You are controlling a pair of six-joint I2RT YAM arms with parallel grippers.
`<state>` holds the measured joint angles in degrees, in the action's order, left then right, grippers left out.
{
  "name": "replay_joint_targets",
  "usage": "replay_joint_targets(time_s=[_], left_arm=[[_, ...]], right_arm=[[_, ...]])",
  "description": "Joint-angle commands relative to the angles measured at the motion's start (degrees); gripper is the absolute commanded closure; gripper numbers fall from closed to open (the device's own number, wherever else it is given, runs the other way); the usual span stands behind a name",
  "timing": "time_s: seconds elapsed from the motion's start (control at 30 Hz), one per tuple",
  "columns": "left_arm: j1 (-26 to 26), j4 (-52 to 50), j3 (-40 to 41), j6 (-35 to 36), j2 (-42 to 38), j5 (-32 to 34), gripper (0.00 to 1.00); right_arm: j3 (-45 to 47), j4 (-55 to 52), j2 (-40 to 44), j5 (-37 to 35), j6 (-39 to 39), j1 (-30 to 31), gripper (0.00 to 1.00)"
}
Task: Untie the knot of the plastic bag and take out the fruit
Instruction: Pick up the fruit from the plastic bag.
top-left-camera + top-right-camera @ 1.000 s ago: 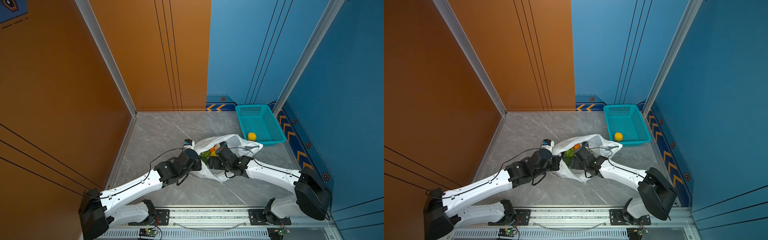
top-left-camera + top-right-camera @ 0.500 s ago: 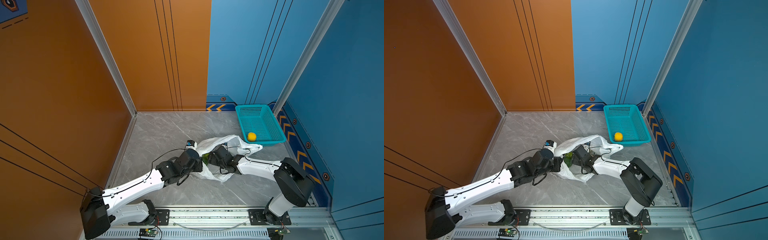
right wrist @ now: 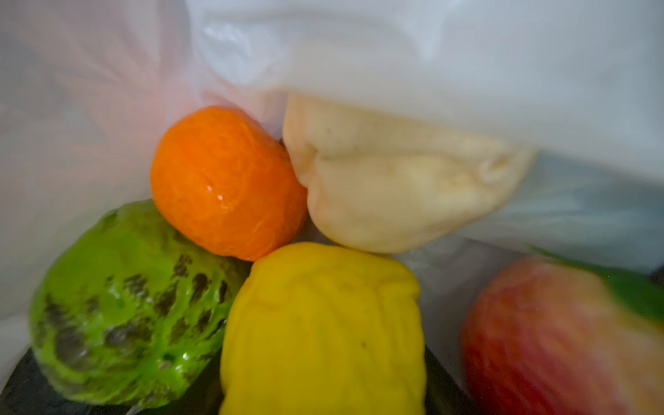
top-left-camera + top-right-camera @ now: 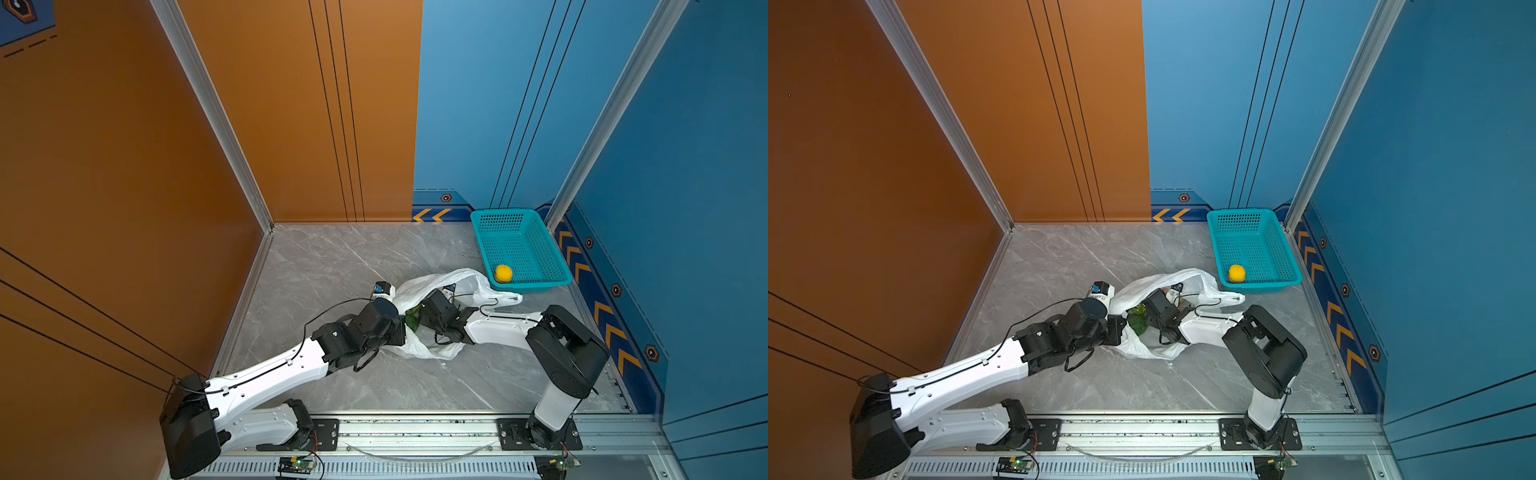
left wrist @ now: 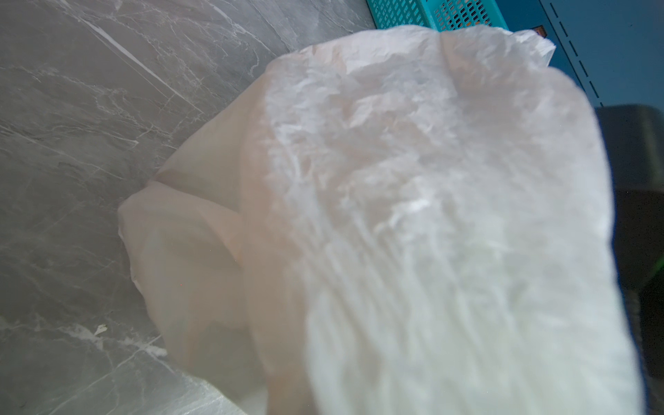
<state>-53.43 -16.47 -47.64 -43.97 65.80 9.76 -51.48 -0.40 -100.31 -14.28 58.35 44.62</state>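
Note:
The white plastic bag (image 4: 440, 282) lies mid-floor with its mouth open; the knot is out of view. My left gripper (image 4: 402, 328) is shut on the bag's near-left edge, and bag film (image 5: 395, 179) fills the left wrist view. My right gripper (image 4: 424, 318) reaches inside the mouth. In the right wrist view a yellow fruit (image 3: 323, 323) sits between its dark fingers (image 3: 442, 391), pressed on both sides. Around it lie an orange fruit (image 3: 226, 183), a cream one (image 3: 395, 187), a blotched green one (image 3: 122, 305) and a red-yellow one (image 3: 546, 341).
A teal basket (image 4: 540, 249) stands at the back right against the blue wall, holding one yellow-orange fruit (image 4: 503, 273). One bag handle (image 4: 498, 297) trails towards it. The right arm's elbow (image 4: 569, 353) stands raised near the front rail. Orange wall on the left.
My right gripper has pushed forward and deeper into the bag, its elbow swinging up and inward, and its jaws have narrowed round the yellow fruit. The left arm has hardly moved.

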Motion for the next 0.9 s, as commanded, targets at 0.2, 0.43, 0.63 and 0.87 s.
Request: replay_joint_targets(time_s=[0.2, 0.43, 0.63, 0.87], left_arm=[[-0.9, -0.2, 1.5, 0.0, -0.4, 0.7, 1.00], [-0.9, -0.3, 1.8, -0.2, -1.2, 2.9, 1.00], [-0.8, 0.2, 1.8, -0.4, -1.3, 4.1, 1.00], [-0.8, -0.1, 1.7, -0.4, -1.2, 4.6, 1.00]], right_arm=[[-0.9, -5.6, 6.1, -0.5, -0.9, 3.5, 0.52], [0.2, -13.4, 14.8, 0.4, -0.7, 7.0, 0.53], [-1.7, -20.4, 20.7, 2.9, -2.5, 8.6, 0.53], [-9.6, -31.2, 26.2, 4.7, -6.9, 9.6, 0.53]])
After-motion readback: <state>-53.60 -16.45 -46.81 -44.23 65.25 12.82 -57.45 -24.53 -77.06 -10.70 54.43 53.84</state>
